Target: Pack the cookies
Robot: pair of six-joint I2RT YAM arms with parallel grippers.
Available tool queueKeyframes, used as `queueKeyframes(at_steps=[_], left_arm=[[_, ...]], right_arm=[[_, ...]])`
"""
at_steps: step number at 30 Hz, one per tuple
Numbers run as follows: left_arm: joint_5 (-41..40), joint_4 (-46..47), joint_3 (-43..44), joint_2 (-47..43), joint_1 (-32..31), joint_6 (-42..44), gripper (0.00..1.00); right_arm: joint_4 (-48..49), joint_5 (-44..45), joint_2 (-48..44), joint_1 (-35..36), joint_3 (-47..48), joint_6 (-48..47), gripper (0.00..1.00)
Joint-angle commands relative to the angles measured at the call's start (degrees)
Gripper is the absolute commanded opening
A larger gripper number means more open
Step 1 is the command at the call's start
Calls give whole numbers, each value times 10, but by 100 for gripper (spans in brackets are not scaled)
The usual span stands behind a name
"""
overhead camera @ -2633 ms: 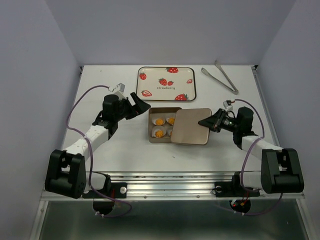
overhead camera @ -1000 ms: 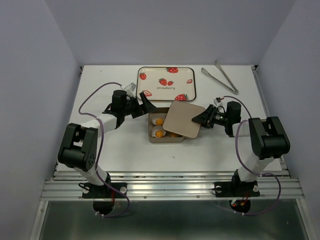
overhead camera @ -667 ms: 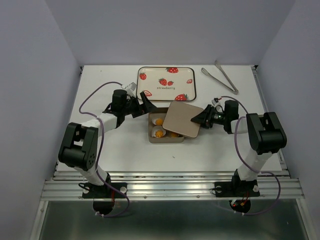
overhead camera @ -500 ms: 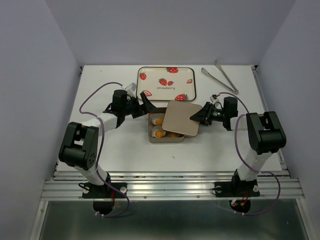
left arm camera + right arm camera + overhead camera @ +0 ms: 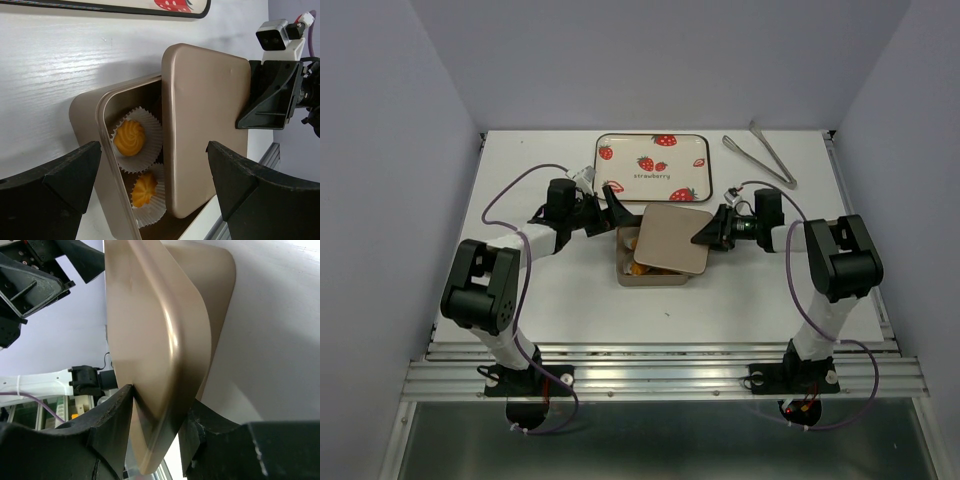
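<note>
The white bench [image 5: 520,300] carries everything. At its far edge lie a strawberry-printed tray [image 5: 630,148] with nothing on it and, close beside it to the right, a pair of metal tongs [image 5: 772,153].

Near the middle sits the gold tin [image 5: 650,282]. Over it hangs its lid [image 5: 670,238], tilted and skewed. It covers most of the tin but leaves the left strip open. The right jaws are closed on the lid's right edge. The right wrist view shows a finger on each side of the rim [image 5: 145,340]. The left jaws stand wide open just beside the tin's far left corner and hold nothing.

The cookies [image 5: 130,138] are inside the tin, each in a white paper cup [image 5: 152,150]. The left wrist view shows two of them in the uncovered strip. Any others would be under the lid, where I cannot see them.

As I judge it, the loading is done and the closing is partway along. What is left is to square the lid with the tin, seat it flush on all sides, and let go.
</note>
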Motion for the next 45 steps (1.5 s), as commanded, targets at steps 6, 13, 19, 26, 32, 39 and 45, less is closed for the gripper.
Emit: queueKeyframes(at_steps=[6,13,19,26,32,39,45], left_arm=[[18,9,24,2,-2,16,99],[25,10,29,6,-2,11,99],[22,10,25,-1,-2,10,99],[25,9,26,-2,-2,10,99],[21,6,23,-5,-2,11,99],[20,3,21,-10,-2,12,99],[14,0,18,-18,-2,13,99]], right_arm=[[-83,-22,15,15,57,-76,44],[-178,-19,22,40,101,-154,47],[-238,17,25,57,128,-184,54],[-283,53,33,67,154,-205,59],[-315,91,14,85,170,-223,61],[-337,120,4,102,179,-233,63],[-358,155,-9,107,204,-237,66]])
